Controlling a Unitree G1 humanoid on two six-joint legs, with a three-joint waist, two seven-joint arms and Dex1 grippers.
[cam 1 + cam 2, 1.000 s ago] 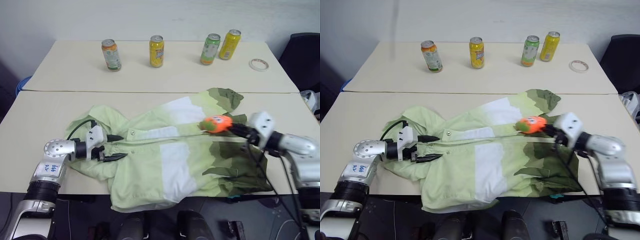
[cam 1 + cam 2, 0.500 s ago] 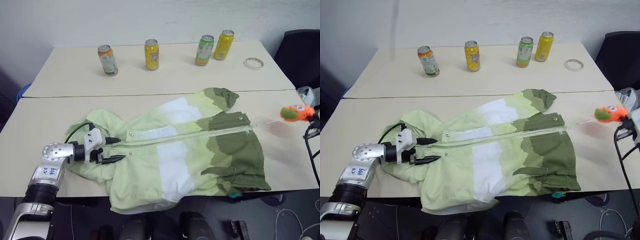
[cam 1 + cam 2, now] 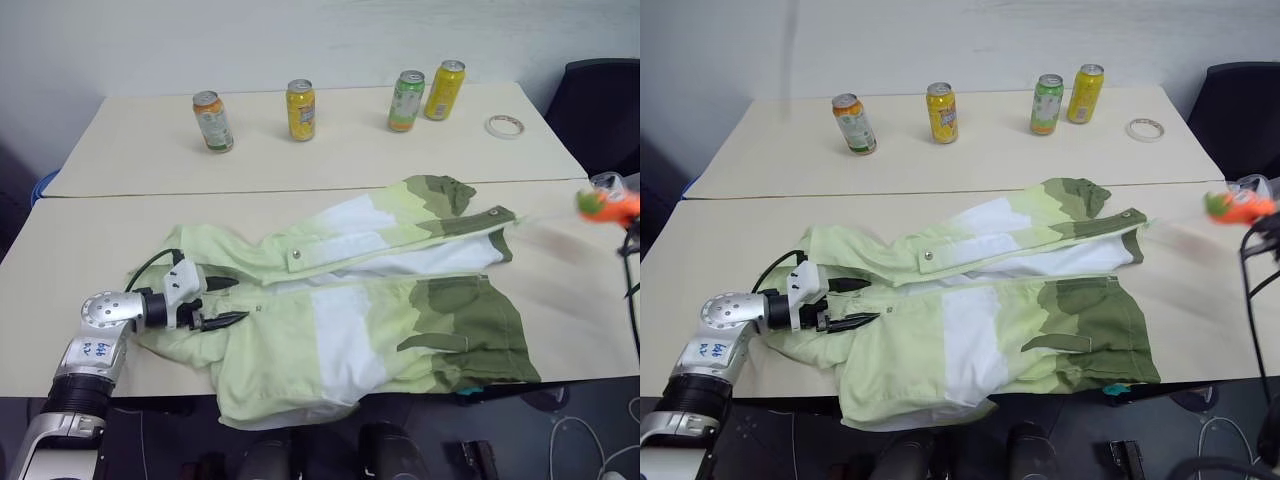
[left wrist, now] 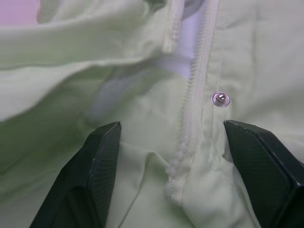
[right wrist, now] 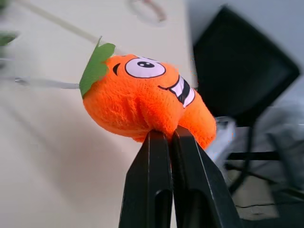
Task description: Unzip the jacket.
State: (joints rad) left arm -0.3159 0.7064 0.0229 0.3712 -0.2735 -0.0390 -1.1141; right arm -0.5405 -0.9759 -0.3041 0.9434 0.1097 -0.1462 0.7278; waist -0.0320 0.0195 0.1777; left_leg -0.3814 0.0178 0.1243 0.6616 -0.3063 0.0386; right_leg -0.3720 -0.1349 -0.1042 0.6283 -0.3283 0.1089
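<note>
Left eye view gives me the surface (image 3: 90, 240) with the jacket (image 3: 350, 290) spread flat across its near half, collar end toward my left arm and dark olive hem toward my right. Its long axis, and the zipper line with it, runs across me from left to right. The front already gapes open from the hem nearly to the collar end, white lining showing between the two halves; I judge the zip mostly undone.

My left gripper (image 3: 222, 301) sits at the collar end, its fingers spread wide and grasping nothing; in the left wrist view the pale zipper tape (image 4: 192, 123) and a silver snap (image 4: 220, 99) lie between them, the cloth just beneath.

My right gripper (image 5: 172, 137) is well off past the hem end, near the edge of the surface, clenched on the small orange plush toy (image 5: 147, 107). A thin cord (image 5: 45, 83) leads from the toy back toward the jacket.

Any further pull must follow that axis, rightward, away from the collar; my right arm is the one placed for it.
</note>
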